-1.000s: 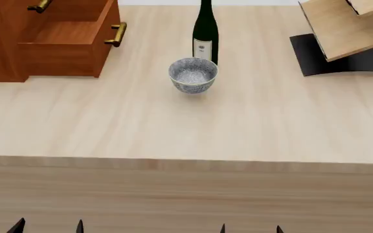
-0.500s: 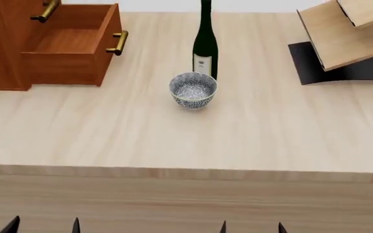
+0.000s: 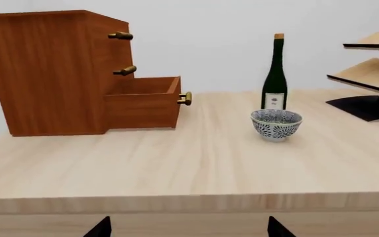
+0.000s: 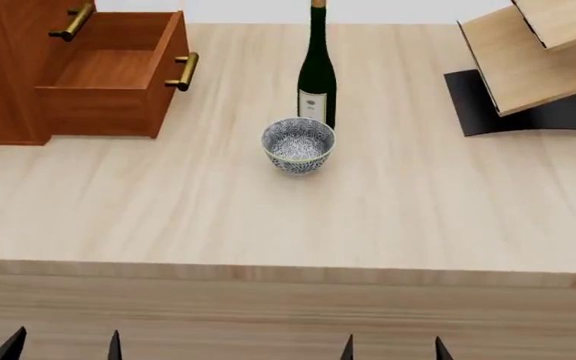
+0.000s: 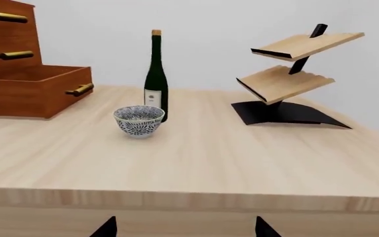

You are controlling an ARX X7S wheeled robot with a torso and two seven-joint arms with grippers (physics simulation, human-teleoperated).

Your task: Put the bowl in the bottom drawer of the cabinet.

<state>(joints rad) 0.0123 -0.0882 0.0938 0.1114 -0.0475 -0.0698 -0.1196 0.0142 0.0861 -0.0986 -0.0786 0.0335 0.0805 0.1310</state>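
- The bowl (image 4: pixel 298 145): small, round, glazed ceramic with a dense blue-and-white pattern inside and out; upright on the table (image 4: pixel 418 217), just in front of the bottle (image 4: pixel 316 67) and well apart from the cabinet (image 3: pixel 51 69).
- Cabinet: boxy, reddish-brown wood with visible grain; three brass bar handles on its front; the two upper drawers are closed.
- The bottom drawer (image 4: pixel 108 71): pulled out; a shallow open wooden box; smooth bare floor inside; brass bar handle (image 4: pixel 181 72) on its front.
- Bottle: tall, slender, dark green glass; pale label low on the body; gold-capped neck.
- Rack (image 5: pixel 295 74): two tilted pale wood shelves on a curved black base; on the far right of the table.
- Table: light wood, fine straight grain, squared front edge.
- Left gripper (image 4: pixel 64 346) and right gripper (image 4: pixel 393 349): only dark pointed fingertips show, below the table's front edge; each pair spread apart, holding nothing.
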